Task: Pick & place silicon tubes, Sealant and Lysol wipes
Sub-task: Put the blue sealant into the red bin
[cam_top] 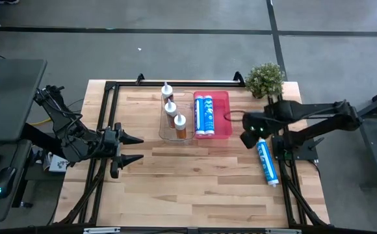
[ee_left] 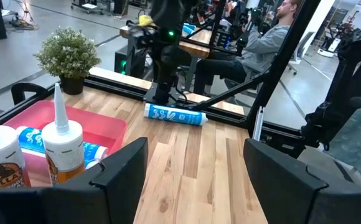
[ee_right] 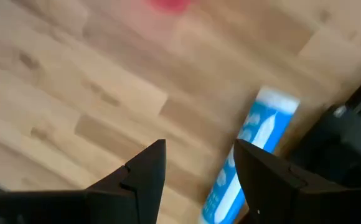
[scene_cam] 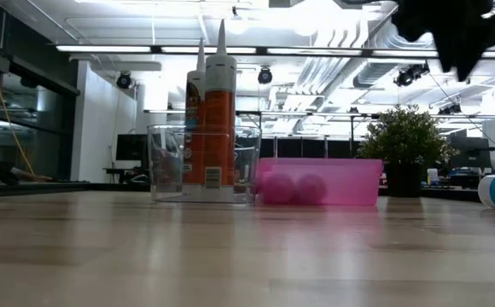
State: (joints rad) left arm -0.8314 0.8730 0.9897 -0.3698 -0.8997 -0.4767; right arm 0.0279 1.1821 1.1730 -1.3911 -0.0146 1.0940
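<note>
Our right claw (cam_top: 252, 135), fingers apart and empty, hangs above one blue tube (cam_top: 266, 162) left lying on the table (cam_top: 195, 188), while two tubes (cam_top: 204, 114) already fill the pink bin (cam_top: 222, 97) and three sealants (cam_top: 173, 112) the clear bin (cam_top: 163, 133) beyond.

On the table (cam_top: 195, 188) I see two containers side by side at the far middle. The clear bin (cam_top: 164, 133) sits on the left with three sealant bottles (cam_top: 173, 112) standing upright in it. The tray (cam_top: 224, 110) touches its right side and holds two tubes (cam_top: 203, 114) lying next to each other. A potted plant (cam_top: 265, 79) stands at the far right corner, behind the tray. A third tube (cam_top: 266, 162) lies on the table near the right edge, well apart from the tray. My right gripper (cam_top: 248, 139) hangs above the table between tray and loose tube, fingers apart. My left gripper (cam_top: 135, 149) waits at the table's left side, fingers apart.
</note>
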